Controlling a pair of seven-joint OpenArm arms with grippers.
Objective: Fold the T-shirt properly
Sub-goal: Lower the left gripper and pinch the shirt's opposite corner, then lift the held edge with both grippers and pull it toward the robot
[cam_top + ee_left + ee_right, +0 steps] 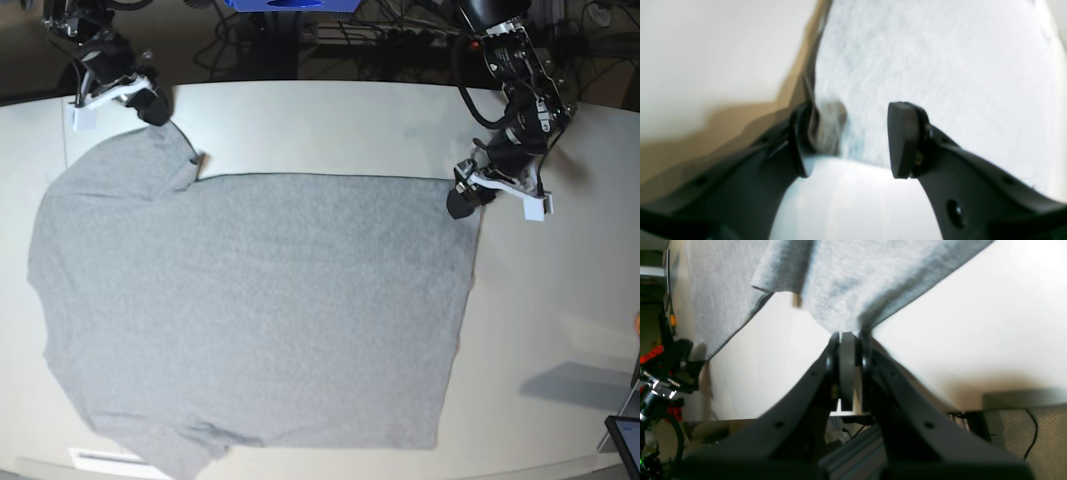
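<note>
The T-shirt is heather grey all over, a fine light-and-dark fleck, with no print showing on the upward side. The worktop under it is plain off-white. Both tools are matt black: the left tool and the right tool, the latter with a pale grey pad between its black fingers.

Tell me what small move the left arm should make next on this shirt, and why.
Probably close the left gripper on the T-shirt corner. Its jaws stand open astride the hem corner in the left wrist view, while the right gripper is already shut on the sleeve end, so only this side lacks a grip.
</note>
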